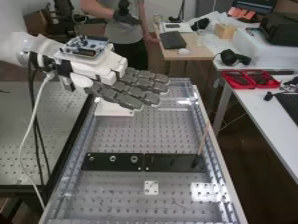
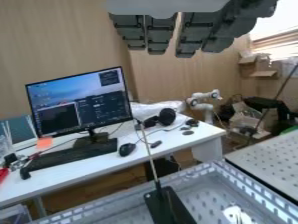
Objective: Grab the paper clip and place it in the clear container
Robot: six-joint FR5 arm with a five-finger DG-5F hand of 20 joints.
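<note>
High over the far part of the perforated metal bench [image 1: 120,135], the hand [image 1: 130,87] hangs open, its fingers straight and touching nothing. In the wrist view the fingers of the hand [image 2: 193,32] stretch out side by side. A thin, faint line [image 1: 179,204] lies on the near part of the bench; whether it is the paper clip I cannot tell. To its right sits a bright, shiny rectangular patch [image 1: 205,192], which may be the clear container or glare.
A black plate [image 1: 113,161] with round fittings lies across the bench, and a thin upright rod [image 1: 203,140] stands at its right end. Nearer is a small white square plate [image 1: 151,187]. Raised rails edge the bench. A desk [image 2: 113,165] with a monitor [image 2: 83,105] stands beyond.
</note>
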